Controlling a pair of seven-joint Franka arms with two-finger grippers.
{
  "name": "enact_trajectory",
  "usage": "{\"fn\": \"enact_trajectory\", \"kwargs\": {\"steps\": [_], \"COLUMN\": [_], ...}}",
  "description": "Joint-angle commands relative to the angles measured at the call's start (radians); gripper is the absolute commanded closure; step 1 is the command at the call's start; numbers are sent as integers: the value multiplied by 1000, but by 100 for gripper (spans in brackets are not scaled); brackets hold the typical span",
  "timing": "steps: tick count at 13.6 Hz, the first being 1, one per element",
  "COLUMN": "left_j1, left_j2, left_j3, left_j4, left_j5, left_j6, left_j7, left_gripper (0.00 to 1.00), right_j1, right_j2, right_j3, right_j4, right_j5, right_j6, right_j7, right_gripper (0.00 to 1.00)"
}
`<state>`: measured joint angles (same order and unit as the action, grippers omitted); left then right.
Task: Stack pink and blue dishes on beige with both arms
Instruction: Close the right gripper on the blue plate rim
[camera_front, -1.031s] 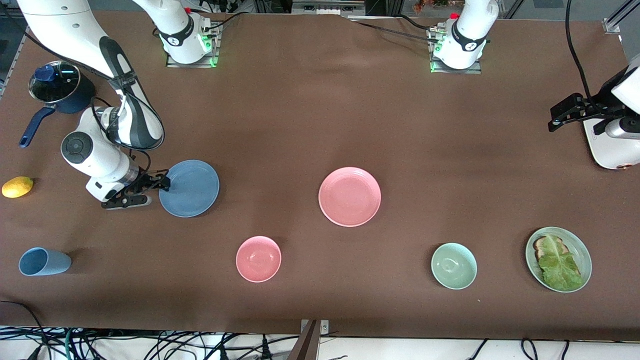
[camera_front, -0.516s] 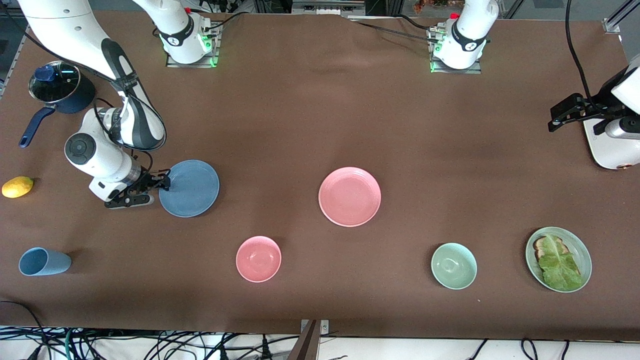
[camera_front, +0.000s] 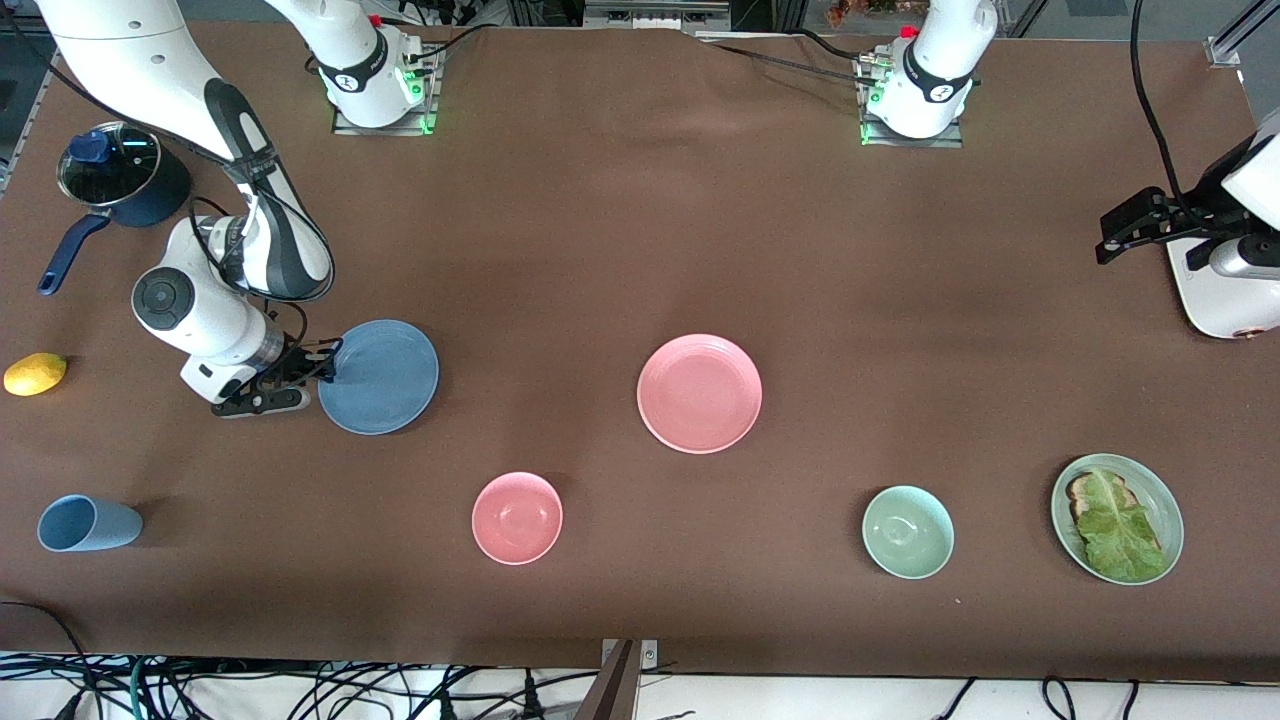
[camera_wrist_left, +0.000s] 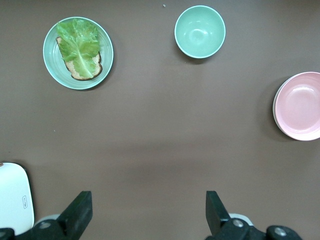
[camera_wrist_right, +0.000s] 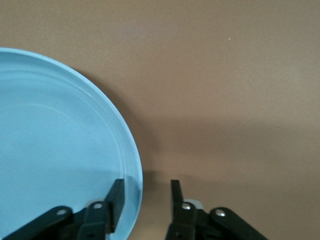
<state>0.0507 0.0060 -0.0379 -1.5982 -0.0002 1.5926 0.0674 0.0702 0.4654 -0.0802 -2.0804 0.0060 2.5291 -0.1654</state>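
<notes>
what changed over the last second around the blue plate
The right claw narrowed its fingers around the rim of the blue plate, one finger over the plate, one outside; they are not yet shut, and its wrist edged slightly toward the plate. The plate, pink plate and left claw stayed put.

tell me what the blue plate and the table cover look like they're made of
Shallow round dusty-blue plate: probably matte plastic or glazed ceramic, judging by its smooth, even colour, soft sheen and faint moulded rings. Brown table cover: likely felt or similar cloth, a dull, slightly speckled surface with no glare.
</notes>
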Motion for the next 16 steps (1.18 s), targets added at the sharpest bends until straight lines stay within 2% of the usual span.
{"fn": "enact_trajectory", "kwargs": {"steps": [1, 5, 7, 13, 16], "left_j1": [-2, -2, -2, -2, -2], "left_j2": [12, 12, 12, 12, 14], "left_j3": [4, 4, 4, 4, 4], "left_j4": [27, 27, 27, 27, 26], "left_j5": [-12, -12, -12, -12, -12], "left_j6": [-13, -13, -13, -14, -14], "left_j7": [19, 19, 19, 19, 19], "left_gripper": [0, 0, 0, 0, 0], "right_j1": [-6, -7, -7, -4, -3], "right_j2": [-1, 4, 4, -20, -40], "right_j3": [7, 7, 7, 20, 43], "right_j4": [-10, -7, -6, 14, 123], "right_j5": [19, 19, 19, 19, 43], "right_j6": [17, 16, 16, -15, -160], "right_j7": [-22, -22, -22, -14, -14], "right_gripper": [70, 85, 98, 100, 100]}}
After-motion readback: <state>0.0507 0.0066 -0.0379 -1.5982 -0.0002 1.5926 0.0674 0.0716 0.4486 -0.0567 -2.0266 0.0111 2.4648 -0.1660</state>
